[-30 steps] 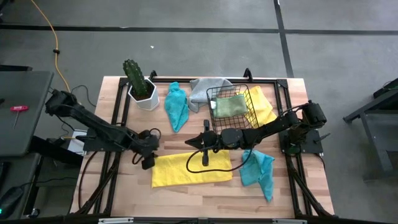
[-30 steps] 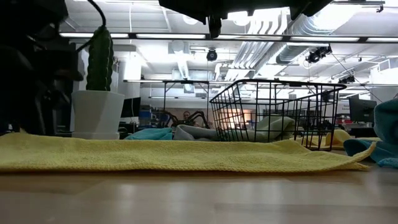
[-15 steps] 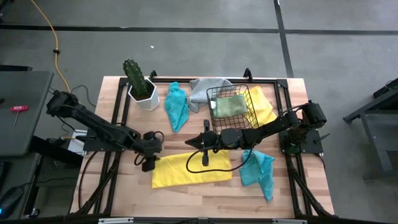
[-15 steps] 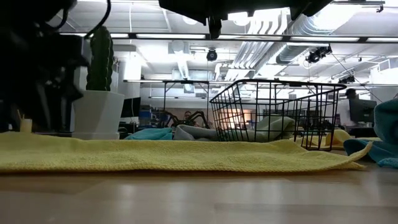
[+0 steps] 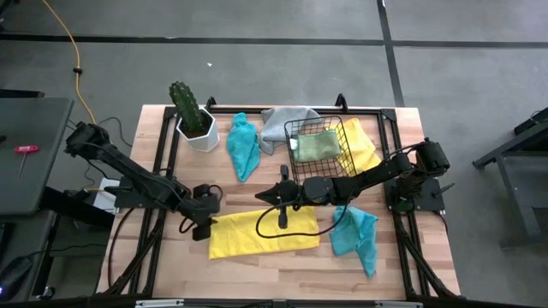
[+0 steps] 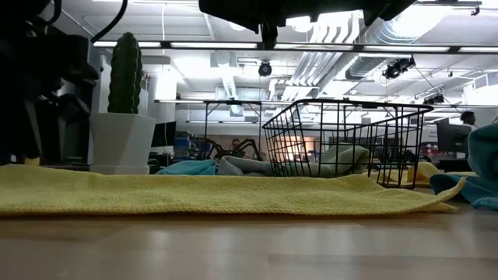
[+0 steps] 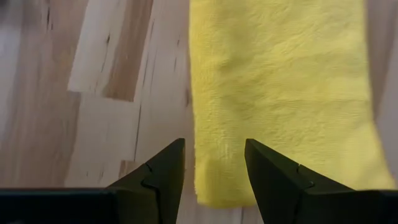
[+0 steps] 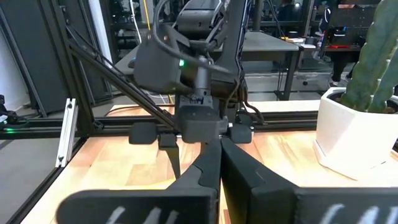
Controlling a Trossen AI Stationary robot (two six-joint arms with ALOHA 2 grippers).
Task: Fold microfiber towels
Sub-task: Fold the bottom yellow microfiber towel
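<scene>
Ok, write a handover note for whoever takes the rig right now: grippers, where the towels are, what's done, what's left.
Left gripper: open, fingers straddling the left end of the spread yellow towel, nothing held.
Right gripper: shut, empty, hanging over that towel's far edge.
Towels: one teal towel beside the cactus, the other teal towel front right, grey towel behind the basket, green towel inside it, second yellow towel under its right side.
Done: one yellow towel lies flat as a long strip.
Left: finish this fold; the others except the green one still look bunched.
</scene>
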